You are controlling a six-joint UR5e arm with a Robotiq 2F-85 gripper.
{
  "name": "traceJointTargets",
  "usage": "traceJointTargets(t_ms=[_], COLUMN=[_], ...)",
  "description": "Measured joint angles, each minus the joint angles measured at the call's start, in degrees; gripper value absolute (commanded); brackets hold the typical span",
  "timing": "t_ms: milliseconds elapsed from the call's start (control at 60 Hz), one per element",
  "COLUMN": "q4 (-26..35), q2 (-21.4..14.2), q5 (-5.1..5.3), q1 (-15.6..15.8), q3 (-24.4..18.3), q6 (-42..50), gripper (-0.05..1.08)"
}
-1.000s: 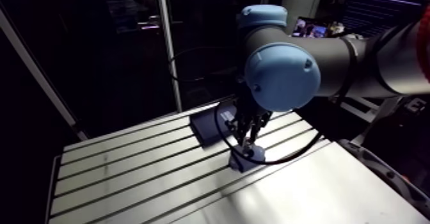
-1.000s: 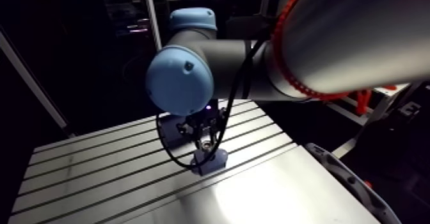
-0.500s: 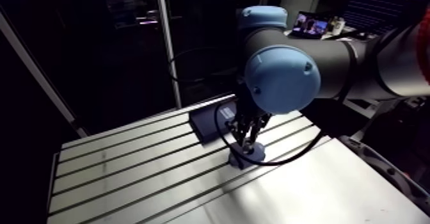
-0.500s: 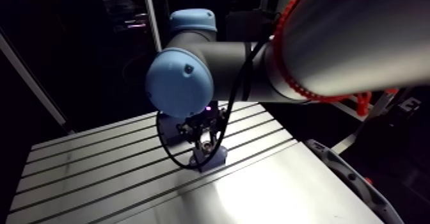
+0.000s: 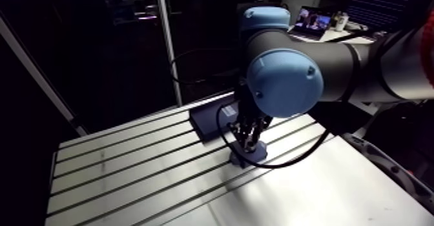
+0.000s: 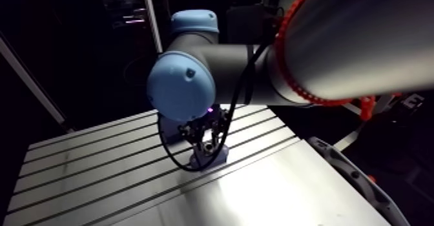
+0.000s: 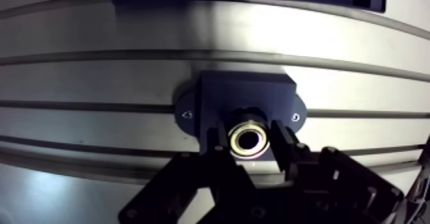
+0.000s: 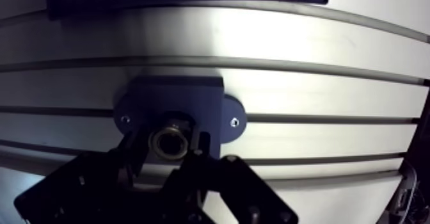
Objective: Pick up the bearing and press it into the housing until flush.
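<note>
Slotted aluminium table (image 5: 116, 177) carries, in the arm view, a dark flat rectangular plate (image 5: 203, 122) and near it a dark block-shaped housing with two screw ears (image 7: 246, 98). Over this housing stands the black two-finger gripper (image 7: 248, 146). Its fingers are only a little apart and clamp the shiny metal ring bearing (image 7: 248, 139), which sits at the mouth of the housing's round hole.
</note>
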Motion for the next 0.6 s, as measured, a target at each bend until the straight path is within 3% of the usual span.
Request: traceJointTargets(t_ms=[600], q4=[-0.6], q2=[0.4], q5=[0.00], q1=[0.0], q3=[0.1], q6=[0.0], gripper=[0.60])
